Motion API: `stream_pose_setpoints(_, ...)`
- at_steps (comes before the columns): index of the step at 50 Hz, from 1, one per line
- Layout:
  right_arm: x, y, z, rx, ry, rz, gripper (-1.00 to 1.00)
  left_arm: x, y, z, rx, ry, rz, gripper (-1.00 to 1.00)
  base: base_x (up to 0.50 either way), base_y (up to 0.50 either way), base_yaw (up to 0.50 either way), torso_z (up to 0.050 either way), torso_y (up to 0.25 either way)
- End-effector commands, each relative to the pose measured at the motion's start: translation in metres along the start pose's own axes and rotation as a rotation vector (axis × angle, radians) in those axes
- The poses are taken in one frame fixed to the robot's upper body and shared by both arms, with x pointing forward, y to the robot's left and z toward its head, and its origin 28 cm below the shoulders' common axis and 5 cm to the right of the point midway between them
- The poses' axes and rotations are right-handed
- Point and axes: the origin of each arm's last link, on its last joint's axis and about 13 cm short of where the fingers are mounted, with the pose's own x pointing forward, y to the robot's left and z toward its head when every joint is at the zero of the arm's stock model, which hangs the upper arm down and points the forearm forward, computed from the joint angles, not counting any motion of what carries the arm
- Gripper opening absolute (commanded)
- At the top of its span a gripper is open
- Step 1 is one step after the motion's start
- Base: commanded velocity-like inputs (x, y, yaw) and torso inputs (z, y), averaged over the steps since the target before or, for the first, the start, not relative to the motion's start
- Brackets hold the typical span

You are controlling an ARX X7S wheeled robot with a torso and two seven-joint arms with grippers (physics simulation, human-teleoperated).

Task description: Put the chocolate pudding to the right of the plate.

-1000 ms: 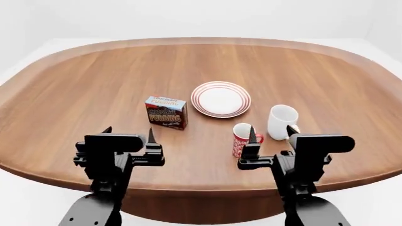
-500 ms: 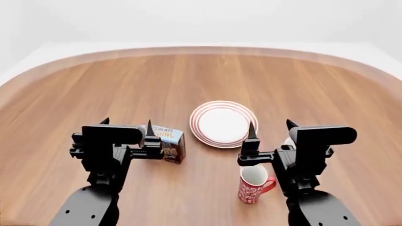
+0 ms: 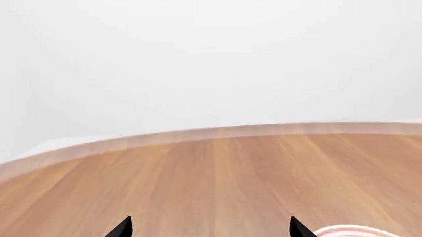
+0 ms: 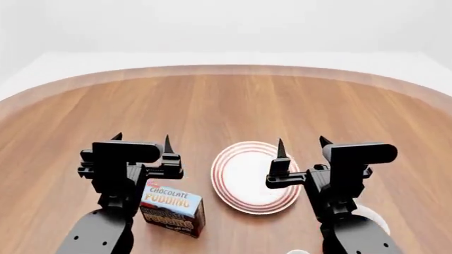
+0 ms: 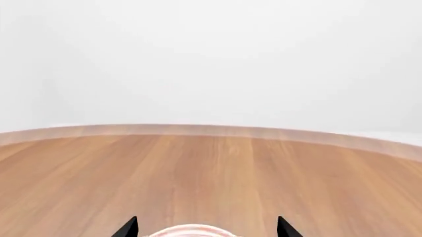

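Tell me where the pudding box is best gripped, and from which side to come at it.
Probably from above, closing on the two long side faces of the pudding box. It stands upright with its light top facing up and table free around it. The left gripper is the nearer one; its fingers look parted and empty. The plate sits apart, so there is room to descend.

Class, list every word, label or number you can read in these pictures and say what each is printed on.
"CHOCOLATE PUDDING" reads on the light top of the chocolate pudding box.
The lettering on the box's dark front side is too blurred to read.
The plate bears only red rings and no text.
Both wrist views show no text.
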Motion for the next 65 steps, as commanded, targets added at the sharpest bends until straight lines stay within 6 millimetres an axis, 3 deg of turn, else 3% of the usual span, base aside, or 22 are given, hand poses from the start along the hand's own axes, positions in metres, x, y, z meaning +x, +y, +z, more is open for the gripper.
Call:
stream_pose_setpoints(1, 0.0, 0.0, -0.002, -0.003, 0.005, 0.003, 1.0, 0.0, 0.0, -0.001, 0.002, -0.003, 0.004, 1.0, 0.5, 0.0, 0.0, 0.0, 0.0)
stream_pose_setpoints(15, 0.0, -0.001, -0.002, 0.005, 0.009, 0.001, 1.0, 0.0, 0.001, -0.001, 0.001, -0.005, 0.009, 1.0, 0.48, 0.0, 0.0, 0.0, 0.001)
stream_pose_setpoints(34, -0.004, 0.0, 0.008, -0.069, 0.066, -0.012, 1.0, 0.0, 0.001, -0.003, 0.006, -0.002, 0.012, 1.0, 0.0, 0.0, 0.0, 0.0, 0.001)
stream_pose_setpoints(45, -0.019, -0.004, 0.032, -0.108, 0.116, 0.083, 1.0, 0.0, 0.002, -0.002, 0.009, -0.004, 0.015, 1.0, 0.0, 0.0, 0.0, 0.0, 0.0)
stream_pose_setpoints(48, -0.024, -0.013, 0.052, -0.085, 0.215, 0.277, 1.0, 0.001, 0.003, -0.001, 0.009, -0.006, 0.017, 1.0, 0.0, 0.0, 0.0, 0.0, 0.0)
stream_pose_setpoints(57, -0.026, -0.025, 0.048, -0.147, 0.414, 0.441, 1.0, 0.001, 0.004, -0.003, 0.013, -0.003, 0.025, 1.0, 0.0, 0.0, 0.0, 0.0, 0.0)
stream_pose_setpoints(65, -0.028, -0.023, 0.048, -0.159, 0.425, 0.464, 1.0, 0.002, 0.004, -0.004, 0.013, -0.003, 0.026, 1.0, 0.0, 0.0, 0.0, 0.0, 0.0)
